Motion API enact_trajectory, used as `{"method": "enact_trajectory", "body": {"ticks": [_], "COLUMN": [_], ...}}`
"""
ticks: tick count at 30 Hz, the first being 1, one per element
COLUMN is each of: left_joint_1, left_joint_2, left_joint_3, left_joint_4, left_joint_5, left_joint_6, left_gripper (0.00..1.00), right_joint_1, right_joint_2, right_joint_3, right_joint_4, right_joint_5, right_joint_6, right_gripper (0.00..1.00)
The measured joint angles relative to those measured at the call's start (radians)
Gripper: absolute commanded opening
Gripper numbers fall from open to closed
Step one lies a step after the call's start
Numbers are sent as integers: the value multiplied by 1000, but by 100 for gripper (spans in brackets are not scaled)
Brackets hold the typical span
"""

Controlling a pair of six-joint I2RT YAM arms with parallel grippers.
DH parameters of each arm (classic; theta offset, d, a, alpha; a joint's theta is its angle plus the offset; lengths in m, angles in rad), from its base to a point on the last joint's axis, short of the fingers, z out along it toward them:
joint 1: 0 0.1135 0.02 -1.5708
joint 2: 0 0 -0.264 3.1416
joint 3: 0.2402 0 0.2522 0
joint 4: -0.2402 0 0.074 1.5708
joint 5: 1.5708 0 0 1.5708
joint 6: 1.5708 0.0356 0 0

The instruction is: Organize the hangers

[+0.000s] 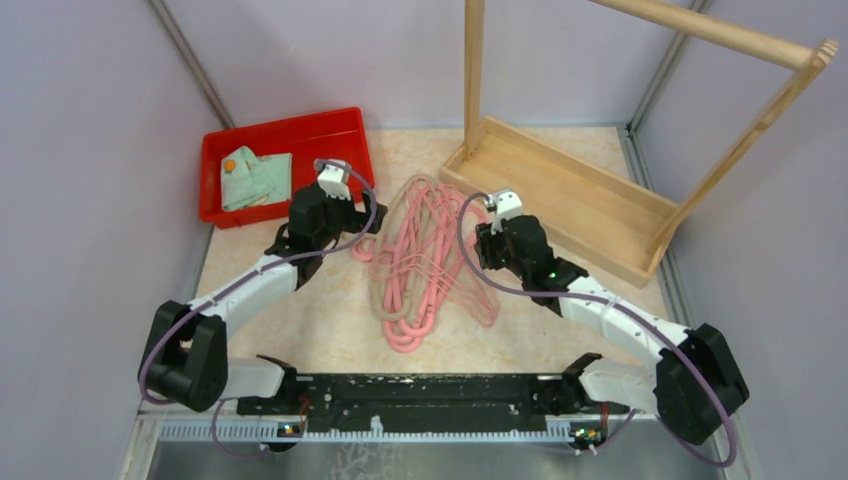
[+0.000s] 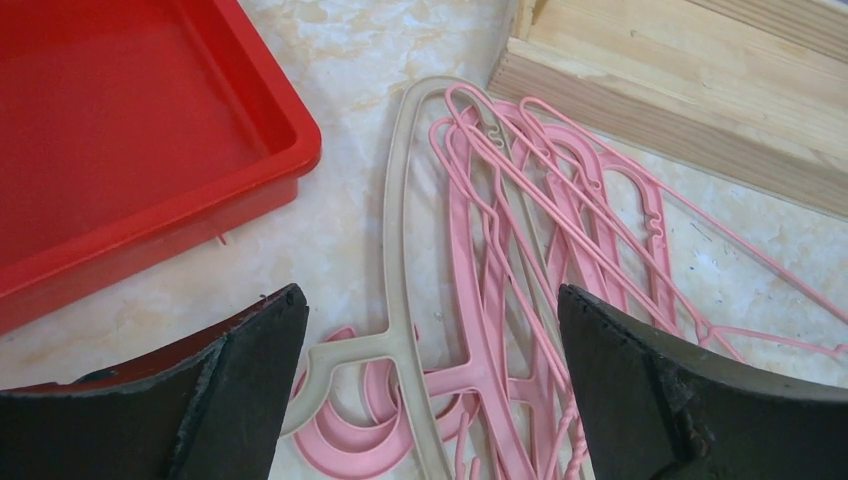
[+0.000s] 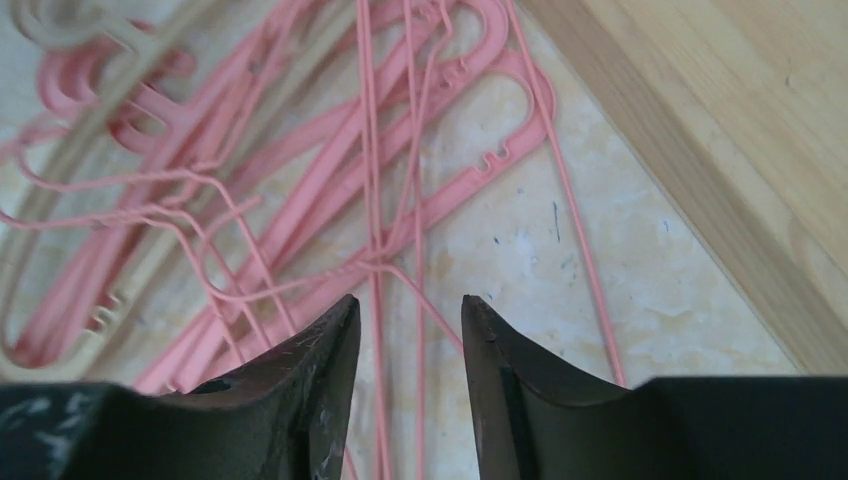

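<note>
Pink hangers (image 1: 420,255) lay heaped, left gripper (image 2: 430,295) gaped wide above them, right gripper (image 3: 405,305) stood narrowly parted

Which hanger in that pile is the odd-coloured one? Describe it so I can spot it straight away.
Between the red tray and the wooden rack a pile of hangers lies on the table. Along the pile's tray side runs the beige hanger. Its pale beige colour sets it apart from the pink ones around it.
</note>
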Motion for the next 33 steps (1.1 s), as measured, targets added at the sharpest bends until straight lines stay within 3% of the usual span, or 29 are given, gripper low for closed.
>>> {"method": "enact_trajectory", "body": {"ticks": [5, 8, 14, 33], "left_joint_1": [0, 0, 0, 0], "left_joint_2": [0, 0, -2, -37], "left_joint_3": [-32, -51, -89, -142], "left_joint_4": [26, 45, 71, 112], "left_joint_5": [19, 30, 37, 31], "left_joint_6": [-20, -34, -45, -58], "left_gripper": [100, 100, 100, 100], "right_joint_1": [0, 0, 0, -28], "right_joint_2": [118, 175, 219, 386], "right_joint_3": [22, 35, 39, 56], "right_joint_4": [-95, -140, -180, -149], "right_joint_5": [77, 139, 204, 189], "right_joint_6": [-24, -40, -55, -92], "right_gripper": [42, 51, 53, 59]}}
